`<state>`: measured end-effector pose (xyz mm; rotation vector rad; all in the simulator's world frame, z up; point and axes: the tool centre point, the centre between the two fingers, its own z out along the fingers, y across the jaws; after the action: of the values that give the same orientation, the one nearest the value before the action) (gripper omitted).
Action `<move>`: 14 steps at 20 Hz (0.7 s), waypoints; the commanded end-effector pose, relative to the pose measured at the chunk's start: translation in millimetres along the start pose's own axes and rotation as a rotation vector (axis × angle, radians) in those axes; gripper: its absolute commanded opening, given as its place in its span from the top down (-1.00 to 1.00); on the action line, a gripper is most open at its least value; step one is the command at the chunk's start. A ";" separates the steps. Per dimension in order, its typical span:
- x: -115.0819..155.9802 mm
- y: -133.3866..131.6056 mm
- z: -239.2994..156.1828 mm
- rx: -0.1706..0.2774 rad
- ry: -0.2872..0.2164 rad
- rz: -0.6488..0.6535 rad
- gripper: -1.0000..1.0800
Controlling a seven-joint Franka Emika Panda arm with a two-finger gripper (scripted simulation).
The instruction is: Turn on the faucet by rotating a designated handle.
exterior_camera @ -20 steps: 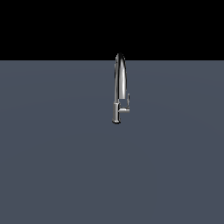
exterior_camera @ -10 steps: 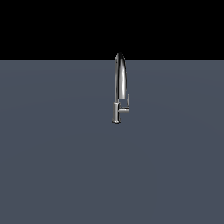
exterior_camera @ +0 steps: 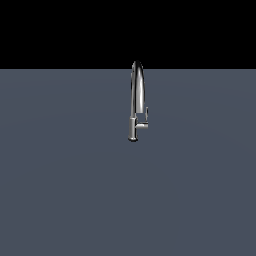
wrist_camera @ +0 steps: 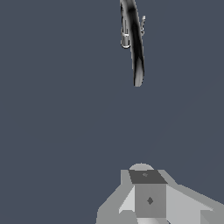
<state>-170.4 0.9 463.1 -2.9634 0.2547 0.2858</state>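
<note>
Okay, from my remote seat the tall slim shiny chrome gooseneck faucet (exterior_camera: 136, 100) stands upright on the flat slate-grey surface (exterior_camera: 75, 190), a bit to the exterior view's right of centre, its arch rising just past the line where the grey meets the black backdrop. Its small thin chrome lever handle (exterior_camera: 145, 119) sits on a short horizontal stub low on the body, sticking out toward the exterior view's right, with the thin lever pointing up beside the spout.

No arm shows in the exterior view. On the wrist view I see the grey blocky gripper (wrist_camera: 148, 197) only as its body at the frame's edge; the fingertips are out of the picture, so I cannot tell whether the fingers are spread or pressed together, and nothing shows between them.

Same view, the faucet (wrist_camera: 133, 41) is well apart from the gripper, bare grey surface (wrist_camera: 52, 131) lying between them. The handle (wrist_camera: 142, 24) shows as a small sliver beside the spout, hard to make out. No contact with anything.
</note>
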 end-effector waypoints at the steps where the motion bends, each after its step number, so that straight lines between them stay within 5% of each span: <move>1: 15.3 -1.2 1.1 0.031 -0.033 0.032 1.00; 14: 95.3 -0.6 14.5 0.201 -0.207 0.197 1.00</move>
<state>-89.4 -9.0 434.1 -2.7175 0.4921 0.5276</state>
